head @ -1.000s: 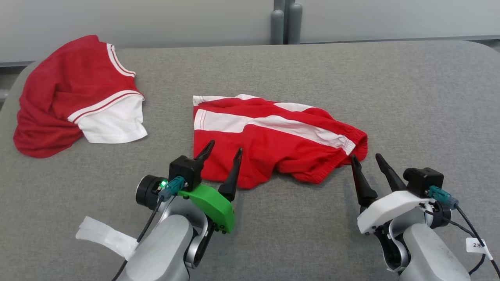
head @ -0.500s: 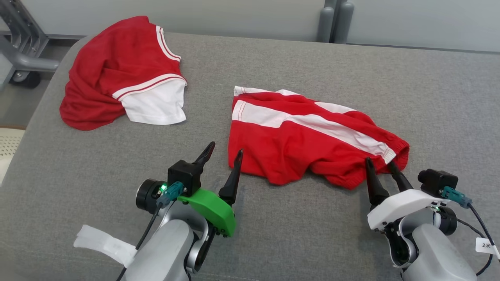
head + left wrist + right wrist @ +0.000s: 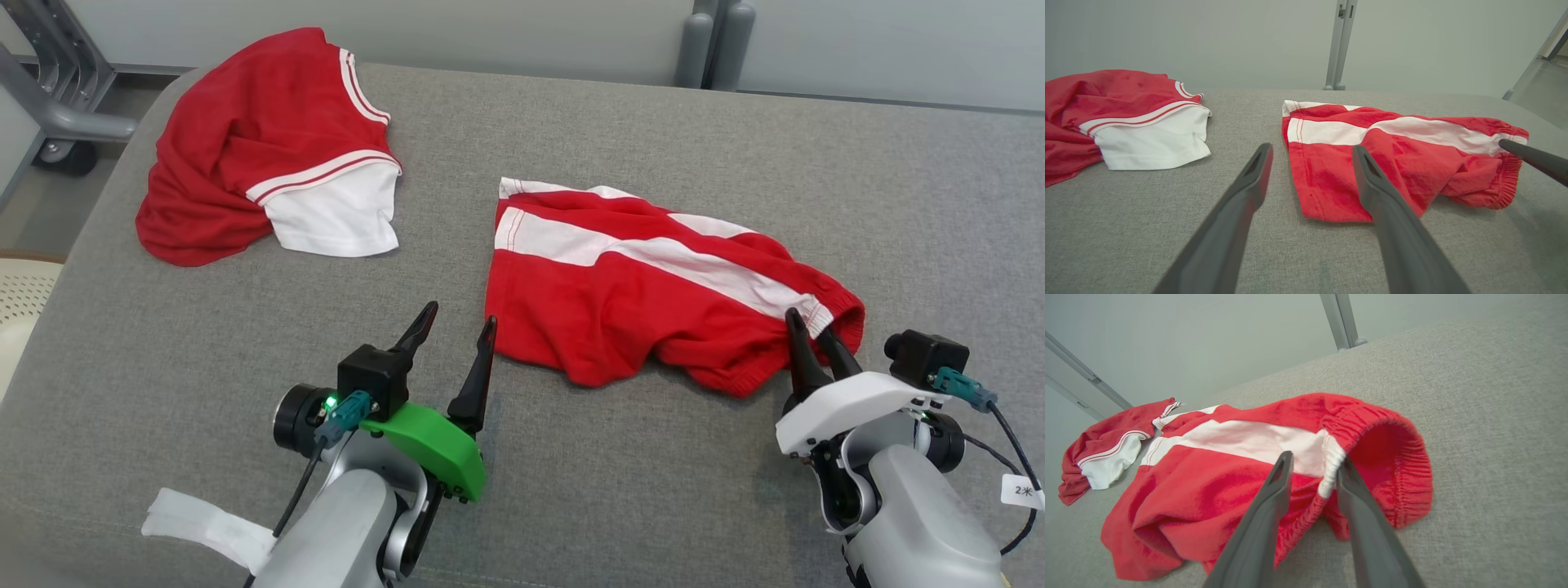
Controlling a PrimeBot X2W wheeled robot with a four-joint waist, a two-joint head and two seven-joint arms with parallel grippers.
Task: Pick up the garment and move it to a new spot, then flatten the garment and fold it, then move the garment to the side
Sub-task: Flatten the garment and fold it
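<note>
At the far left of the grey table [image 3: 653, 490] lies a crumpled dark red shirt [image 3: 245, 155], its white sleeve with red-and-white trim turned toward the middle. It lies well apart from both arms.

The left pincer [image 3: 459, 314], on the arm with the green cover, hovers with its two dark fingers spread wide and holds nothing. In the left wrist view the table shows between the fingers. The right finger [image 3: 1372, 183] overlaps the near left corner of the shorts in the picture; I cannot tell whether it touches the cloth.

The garment, a pair of bright red shorts [image 3: 620, 302] with a broad white stripe [image 3: 653, 261], lies rumpled in the middle of the table. Its leg hem is to the left and its gathered waistband [image 3: 849, 314] to the right.

The right pincer [image 3: 807, 322], on the arm with the white cover, is at that waistband. Its fingers stand a narrow gap apart and straddle the elastic edge. In the right wrist view, one finger [image 3: 1274, 490] lies over the outside of the shorts. The other sits at the mouth of the waist opening, with the white end of the band touching it. A gap shows between the fingers, so the cloth is bracketed rather than pinched.
</note>
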